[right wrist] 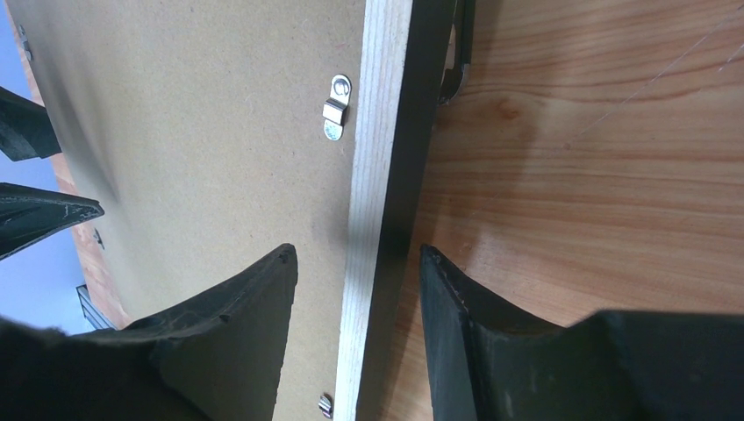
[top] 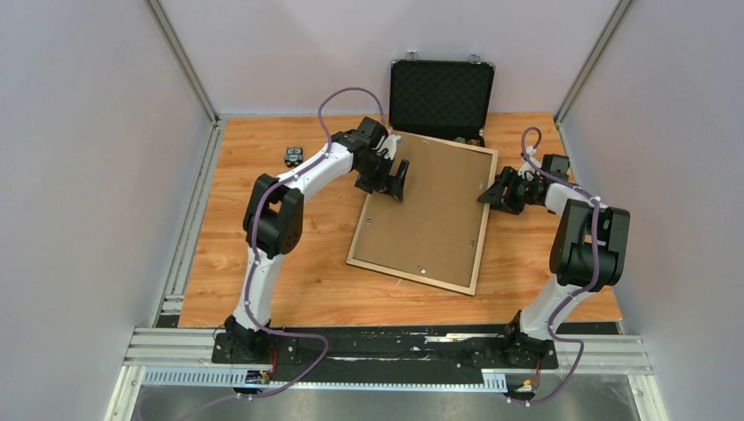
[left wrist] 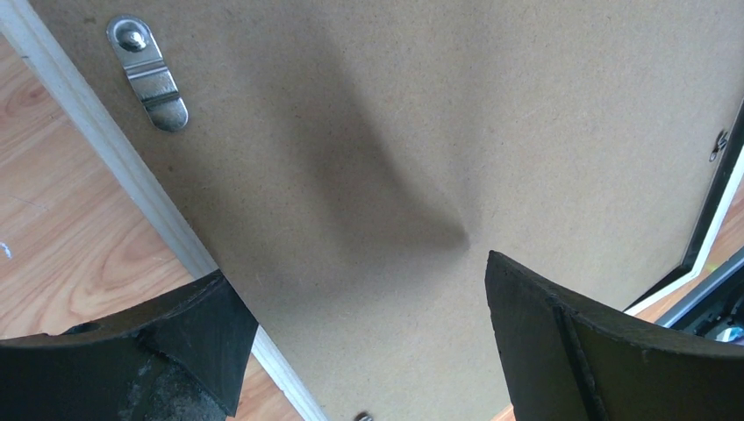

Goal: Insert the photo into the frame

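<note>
The frame [top: 412, 274] lies face down on the table, its light wood rails up, with the brown hardboard backing panel [top: 430, 215] set inside it. The photo is hidden. My left gripper [top: 390, 180] is open and empty just over the backing's upper left part [left wrist: 421, 132], next to the left rail [left wrist: 132, 171]. My right gripper [top: 488, 195] is open, its jaws standing either side of the frame's right rail [right wrist: 377, 132], one over the backing [right wrist: 202, 132], one over the table. Gaps show on both sides of the rail.
An open black case [top: 441, 96] stands at the back, just behind the frame's far edge. A small black object [top: 293, 156] lies at the back left. Metal turn clips [left wrist: 147, 74] [right wrist: 335, 107] sit on the backing's edges. Side walls enclose the table.
</note>
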You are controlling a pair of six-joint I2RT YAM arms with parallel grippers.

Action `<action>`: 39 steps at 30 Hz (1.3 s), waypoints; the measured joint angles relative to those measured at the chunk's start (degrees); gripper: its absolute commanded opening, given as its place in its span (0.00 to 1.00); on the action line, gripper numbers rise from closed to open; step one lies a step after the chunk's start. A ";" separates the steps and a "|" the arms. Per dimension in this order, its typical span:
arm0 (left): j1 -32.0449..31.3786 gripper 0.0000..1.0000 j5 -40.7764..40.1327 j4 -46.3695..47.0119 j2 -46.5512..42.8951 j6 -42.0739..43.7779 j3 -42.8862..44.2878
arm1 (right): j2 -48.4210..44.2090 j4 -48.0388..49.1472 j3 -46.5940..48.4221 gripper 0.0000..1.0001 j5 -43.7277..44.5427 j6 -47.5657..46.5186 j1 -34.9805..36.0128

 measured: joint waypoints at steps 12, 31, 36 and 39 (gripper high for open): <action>0.22 1.00 -1.36 -1.64 -3.50 -0.28 -0.31 | 0.00 0.00 -0.02 0.52 0.02 0.00 0.00; 0.09 1.00 -1.49 0.31 -4.42 0.42 0.57 | 0.00 0.00 -0.02 0.52 0.00 0.02 0.00; 0.09 1.00 -2.14 2.80 -3.10 1.68 5.33 | 0.00 0.00 -0.02 0.52 -0.02 0.02 0.00; 0.09 1.00 -3.30 4.96 -2.29 2.71 6.03 | 0.00 0.00 -0.02 0.52 -0.02 0.02 0.00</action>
